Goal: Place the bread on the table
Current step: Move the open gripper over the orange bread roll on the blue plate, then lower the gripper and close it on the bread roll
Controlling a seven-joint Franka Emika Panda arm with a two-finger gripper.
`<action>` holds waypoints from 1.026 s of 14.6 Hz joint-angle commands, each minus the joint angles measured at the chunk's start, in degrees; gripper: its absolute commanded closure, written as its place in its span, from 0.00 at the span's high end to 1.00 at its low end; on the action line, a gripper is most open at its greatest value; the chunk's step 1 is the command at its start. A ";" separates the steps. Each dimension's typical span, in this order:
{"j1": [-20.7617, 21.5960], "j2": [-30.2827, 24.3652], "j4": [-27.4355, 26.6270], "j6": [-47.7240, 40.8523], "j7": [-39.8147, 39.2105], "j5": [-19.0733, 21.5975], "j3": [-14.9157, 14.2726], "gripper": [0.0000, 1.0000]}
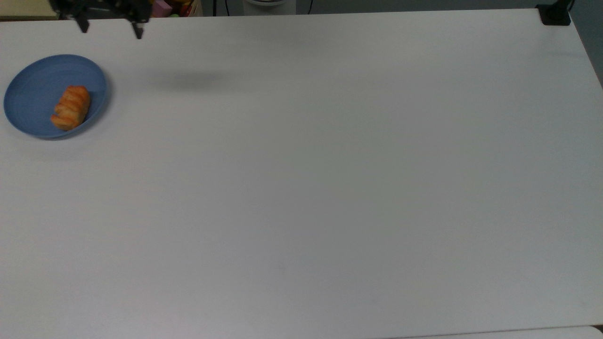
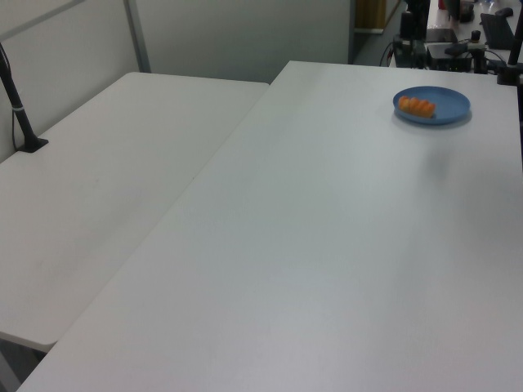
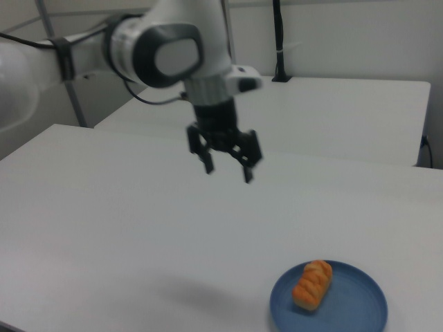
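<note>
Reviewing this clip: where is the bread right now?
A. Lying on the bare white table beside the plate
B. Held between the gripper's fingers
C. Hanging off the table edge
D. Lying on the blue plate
D. The bread lies inside the blue plate, while the gripper hangs open and empty above the table, apart from the plate.

Matt, smooth white desk point(image 1: 330, 188); blue plate point(image 1: 28, 94) of smooth, low-sheen plastic look with faint concentric ridges; bread point(image 1: 70, 107) with glazed, ridged golden crust; hand point(image 3: 226, 166) of matt black plastic or metal.
</note>
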 commanded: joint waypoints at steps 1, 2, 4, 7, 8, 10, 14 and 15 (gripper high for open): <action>0.49 3.36 -1.98 8.70 -5.22 3.37 -6.82 1.00; 0.32 4.42 -2.86 10.64 -6.62 4.08 -7.88 1.00; -0.73 7.22 -3.13 12.68 -9.61 4.17 -9.20 1.00; -3.11 10.66 -3.83 15.04 -11.20 4.70 -9.47 1.00; -3.55 11.36 -4.88 16.27 -11.38 4.96 -9.47 1.00; -4.60 13.47 -7.95 21.36 -11.38 5.05 -9.47 1.00; -5.31 16.90 -9.90 27.51 -11.29 5.14 -9.29 1.00; -5.31 16.99 -11.03 29.01 -11.03 5.40 -9.03 0.92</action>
